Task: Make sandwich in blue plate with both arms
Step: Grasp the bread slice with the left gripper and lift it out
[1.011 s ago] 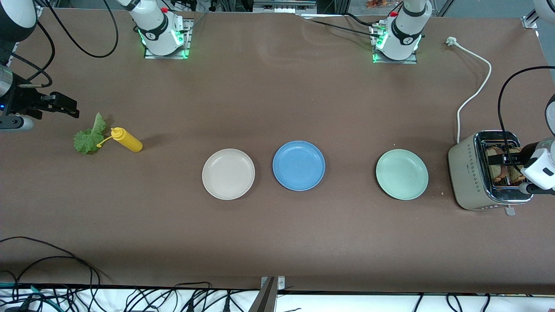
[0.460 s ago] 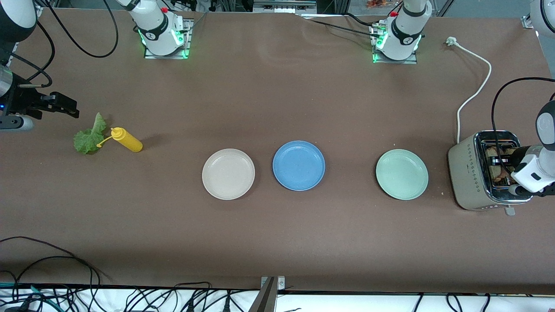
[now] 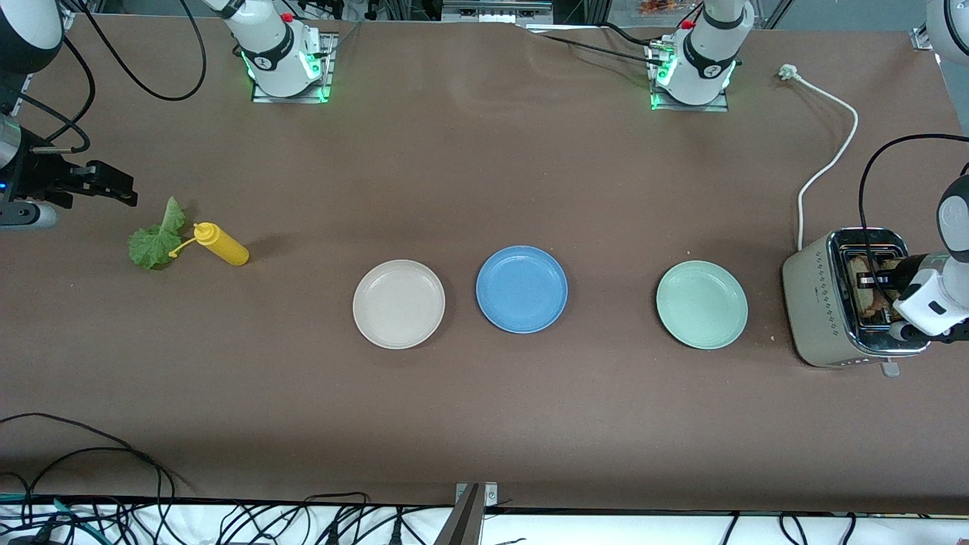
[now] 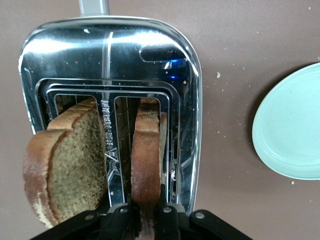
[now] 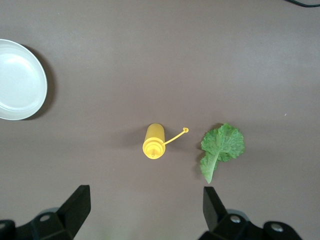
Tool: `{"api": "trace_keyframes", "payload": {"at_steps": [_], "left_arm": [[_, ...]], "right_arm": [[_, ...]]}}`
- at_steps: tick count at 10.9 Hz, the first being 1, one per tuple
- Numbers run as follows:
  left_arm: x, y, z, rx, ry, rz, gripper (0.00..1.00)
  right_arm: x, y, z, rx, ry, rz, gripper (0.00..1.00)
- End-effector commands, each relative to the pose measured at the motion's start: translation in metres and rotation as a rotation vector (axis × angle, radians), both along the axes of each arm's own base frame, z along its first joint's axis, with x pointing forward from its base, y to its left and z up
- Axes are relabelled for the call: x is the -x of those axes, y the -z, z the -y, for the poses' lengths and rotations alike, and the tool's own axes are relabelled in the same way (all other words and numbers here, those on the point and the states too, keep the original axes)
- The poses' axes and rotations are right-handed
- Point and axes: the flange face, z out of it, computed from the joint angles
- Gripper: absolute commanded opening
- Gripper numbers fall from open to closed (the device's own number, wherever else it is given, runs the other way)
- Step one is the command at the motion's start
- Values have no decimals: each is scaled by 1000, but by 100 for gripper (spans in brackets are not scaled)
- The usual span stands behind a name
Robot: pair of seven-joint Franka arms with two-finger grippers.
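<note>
left gripper [image 4: 145, 220]: clamped on brown wholemeal bread slice [image 4: 147, 155] in chrome toaster [image 4: 187, 85].
right gripper [image 5: 145, 210]: released, above yellow squeeze bottle [image 5: 154, 141].

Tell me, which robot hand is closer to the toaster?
The left. The left hand is right at the toaster, shut on a bread slice in its slot. The right hand is open above the table near the lettuce leaf.

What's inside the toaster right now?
Two brown bread slices stand in the toaster, one per slot. The left gripper has its jaws shut on one slice. Their lower parts are hidden in the slots.
</note>
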Motion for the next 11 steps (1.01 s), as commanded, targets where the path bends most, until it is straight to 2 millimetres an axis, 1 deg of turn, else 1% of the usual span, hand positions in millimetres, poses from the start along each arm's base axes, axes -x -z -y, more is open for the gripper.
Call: {"api": "trace_keyframes", "payload": {"at_steps": [1,2,3,4,5,6,7,8,9,10,11], "left_arm": [[7,-44,9,-27,25,6,0],[10,-58,14,-43,37,-3,0],[11,-85,21,-63,48,4,0],[11,-106,31,-64,57,-2,0],[12,-131,47,-69,81,1,0],[12,-151,67,-70,110,11,0],[13,-162,86,-61,138,13,0],[14,-170,110,-45,181,24,0],[15,-173,135,-19,221,25,0],[22,-173,170,30,274,-14,0],[26,-169,199,111,301,-35,0]], "right_arm": [[3,-2,3,11,-4,-1,100],[3,-2,3,11,-4,-1,100],[3,-2,3,11,-4,-1,100],[3,-2,3,11,-4,-1,100],[3,-2,3,11,-4,-1,100],[3,-2,3,11,-4,-1,100],[3,-2,3,11,-4,-1,100],[3,-2,3,11,-4,-2,100],[3,-2,3,11,-4,-1,100],[3,-2,3,11,-4,-2,100],[3,-2,3,11,-4,-1,100]]}}
